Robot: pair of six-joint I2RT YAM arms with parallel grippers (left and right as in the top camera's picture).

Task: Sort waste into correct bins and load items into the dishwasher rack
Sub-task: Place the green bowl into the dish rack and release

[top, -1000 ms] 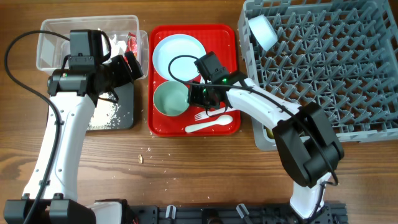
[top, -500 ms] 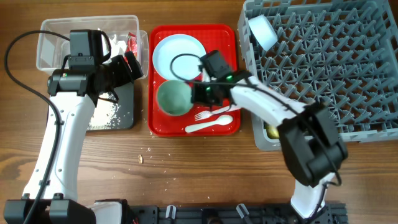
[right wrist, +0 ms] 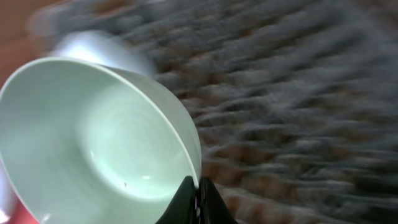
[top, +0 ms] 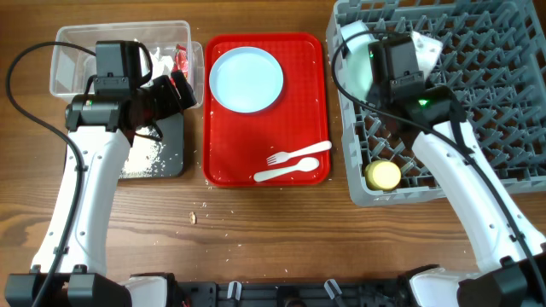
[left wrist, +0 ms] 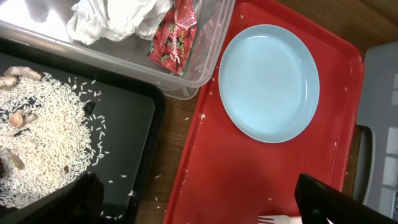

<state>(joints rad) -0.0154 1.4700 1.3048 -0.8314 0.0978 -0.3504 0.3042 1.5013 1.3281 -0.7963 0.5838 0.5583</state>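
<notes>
Mint bowl (right wrist: 93, 143) rim-pinched in right jaws at rack (top: 499, 102) edge; left jaws gape empty

Pale blue plate (top: 246, 78), red tray (top: 256, 136), mint bowl (right wrist: 93, 143), grey rack (top: 508, 85), yellow cup (top: 383, 175), red printed wrapper (left wrist: 174, 40)
</notes>
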